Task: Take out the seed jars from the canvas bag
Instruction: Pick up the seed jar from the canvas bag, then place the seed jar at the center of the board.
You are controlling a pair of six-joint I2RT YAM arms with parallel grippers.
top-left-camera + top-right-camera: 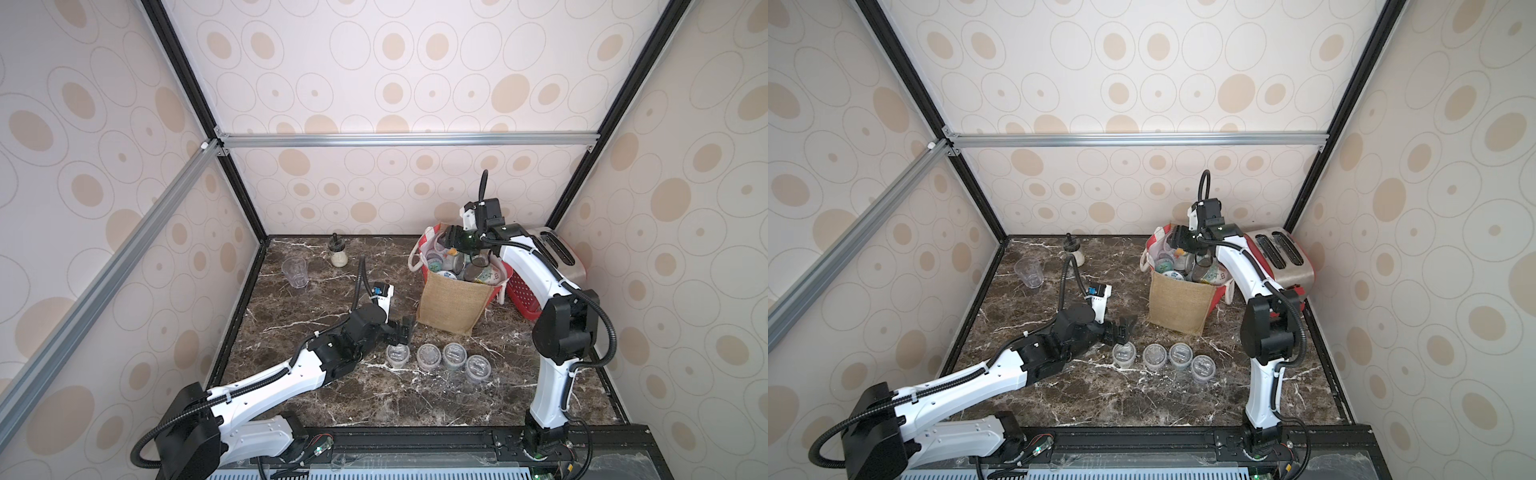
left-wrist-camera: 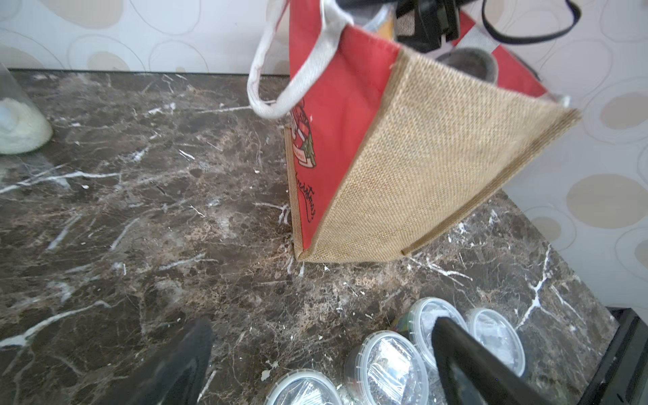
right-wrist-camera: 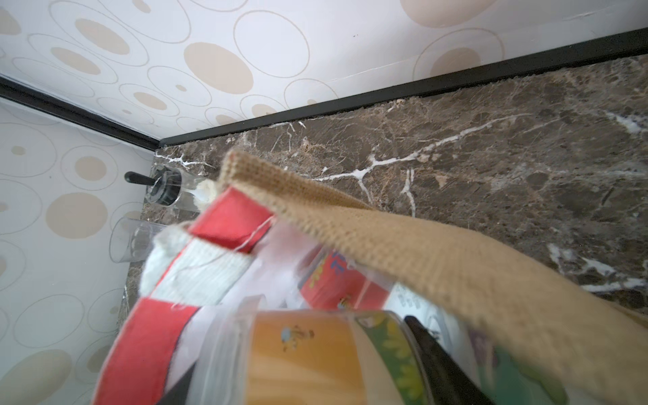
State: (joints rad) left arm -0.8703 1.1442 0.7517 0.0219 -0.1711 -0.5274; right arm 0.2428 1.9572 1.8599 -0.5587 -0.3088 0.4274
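Observation:
The canvas bag [image 1: 453, 303] [image 1: 1179, 301] stands at the back right, tan with red sides and white handles. Several seed jars [image 1: 446, 274] show inside it. My right gripper [image 1: 451, 241] [image 1: 1177, 239] reaches into the bag's mouth. In the right wrist view it [image 3: 294, 350] is shut on a seed jar [image 3: 308, 364] with an orange and green label, behind the bag's tan rim [image 3: 420, 252]. Several short clear-lidded seed jars [image 1: 428, 356] [image 2: 385, 364] stand in a row in front of the bag. My left gripper [image 1: 401, 328] [image 2: 322, 324] hangs open just above the leftmost one, holding nothing.
A clear tumbler [image 1: 295, 272] and a glass shaker [image 1: 337, 251] with a black knob stand at the back left. A toaster [image 1: 557, 249] with red dotted sides sits in the back right corner behind the bag. Patterned walls close in the marble table [image 1: 332, 395].

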